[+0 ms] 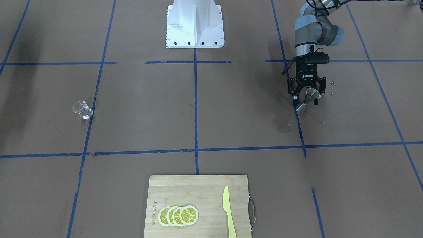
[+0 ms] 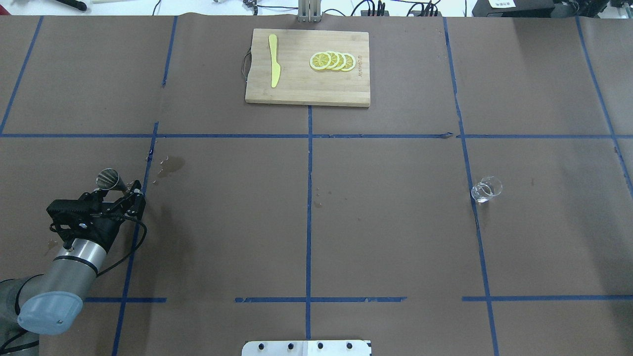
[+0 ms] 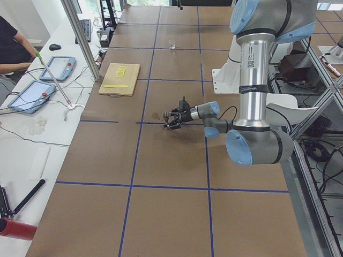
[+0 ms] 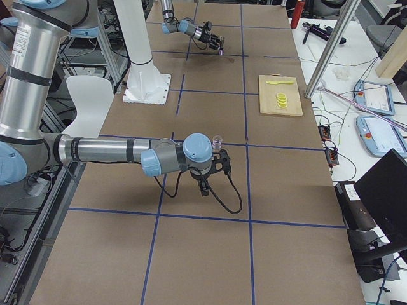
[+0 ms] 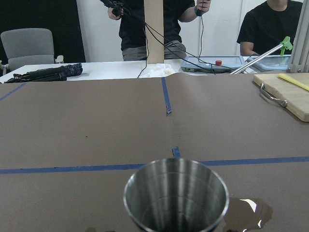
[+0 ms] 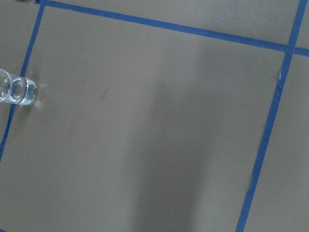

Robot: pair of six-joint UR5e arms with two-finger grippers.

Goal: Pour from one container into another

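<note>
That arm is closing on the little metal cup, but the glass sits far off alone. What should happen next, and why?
Probably the left gripper, closing on the steel jigger, should carry it across toward the glass tumbler. The tumbler stands untouched at the table's far side, too distant for pouring.

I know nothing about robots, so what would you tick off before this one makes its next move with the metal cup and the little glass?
1. Metal cup sits between the left claw's fingers: ok.
2. Left claw's grip is firm: not yet; the fingers look spread.
3. Glass stands upright on the table, nothing beside it: ok.
4. Right claw is near the glass: not ok by the overhead view, where it does not show; its wrist camera sees the glass only at the edge.
5. Table is dry: not ok; a wet patch lies near the metal cup.
6. Cutting board with lemon slices and knife is away from both: ok.
</note>
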